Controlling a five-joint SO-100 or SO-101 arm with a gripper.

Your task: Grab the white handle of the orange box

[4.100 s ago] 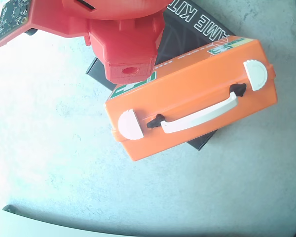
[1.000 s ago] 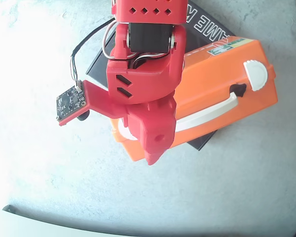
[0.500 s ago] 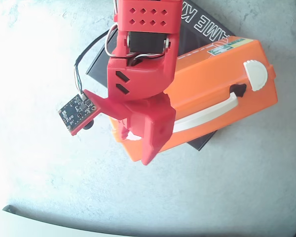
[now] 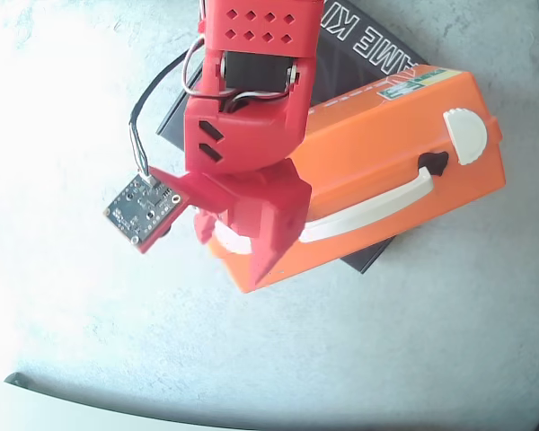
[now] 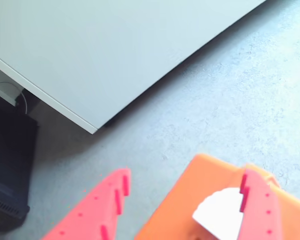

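Observation:
The orange box (image 4: 386,144) lies slanted on the grey floor. Its white handle (image 4: 377,205) runs along the box's near side, with a black pivot (image 4: 434,163) showing at the right end. The handle's left end is hidden under my red arm. My gripper (image 4: 235,256) hangs over the box's left end, left of the handle and not on it. In the wrist view the gripper (image 5: 185,175) is open. The box corner (image 5: 200,175) and a white half-round latch (image 5: 220,210) sit between its red fingers (image 5: 105,210).
A flat black box with white lettering (image 4: 368,40) lies under the orange box. A second white latch (image 4: 467,135) sits at the box's right end. The wrist view shows a pale panel (image 5: 115,60) and a dark object (image 5: 10,170) at left.
The arm came in from the top over the box's left end. In the last second the gripper tip shifted a little left and up, and the wrist turned slightly.

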